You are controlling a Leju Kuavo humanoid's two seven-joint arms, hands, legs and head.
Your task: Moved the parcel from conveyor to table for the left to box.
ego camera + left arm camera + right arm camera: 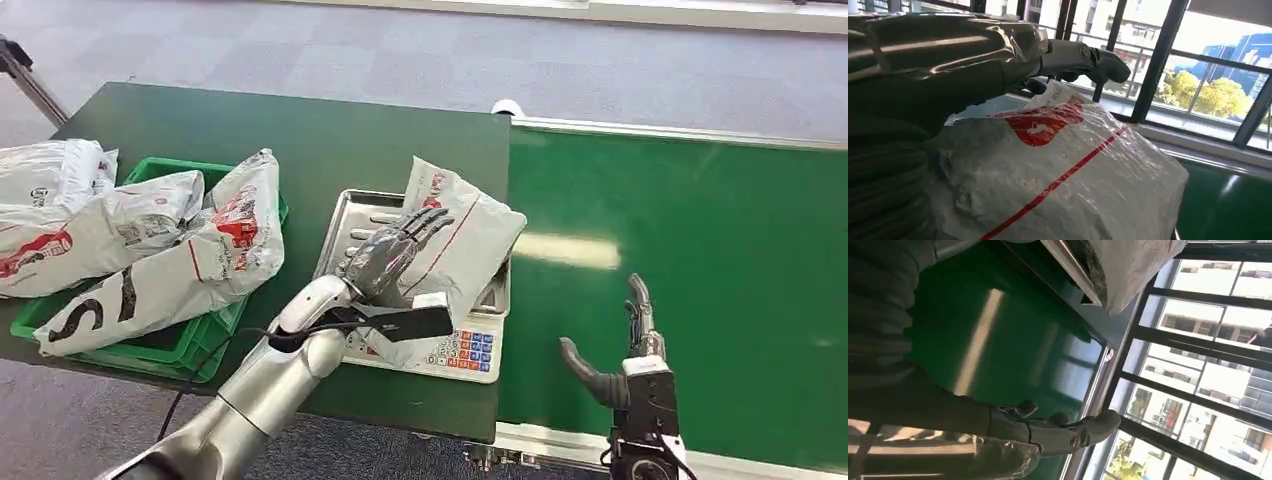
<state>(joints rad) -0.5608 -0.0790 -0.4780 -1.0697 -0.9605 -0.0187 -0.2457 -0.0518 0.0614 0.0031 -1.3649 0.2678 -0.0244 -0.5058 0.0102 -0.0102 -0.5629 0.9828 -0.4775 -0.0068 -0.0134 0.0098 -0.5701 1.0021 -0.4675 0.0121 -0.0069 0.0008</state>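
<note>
One parcel (460, 245) in play: white crinkled poly mailer, red print patch and a thin red stripe running its length, glossy film wrinkles clear in the left wrist view (1063, 170). It sits on the steel tray of a scale (440, 350) on the dark green table (300, 140), directly under the left hand, far end propped up and overhanging the tray edge toward the conveyor belt (680, 270).

Left hand (395, 255): arm comes in low from the robot's side, palm down on the parcel, fingers (430, 222) stretched flat and slightly spread along its top. Resting on it; can't tell if anything is actually pinched, no curl visible around an edge. Wrist view shows the fingers (1098, 60) extended above the parcel.

Right hand (625, 350): over the belt, well apart from the parcel, on its belt side. Fingers straight, thumb out to the side, nothing in it, released. Right wrist view agrees, fingers (1068, 432) extended over bare green belt.

Parcel long axis runs diagonally, from near the left wrist up and away toward the belt side; the stripe follows the same line.

Off to the left hand's outer side: green crate (170, 340) with several more white mailers (160, 250) piled on it.
</note>
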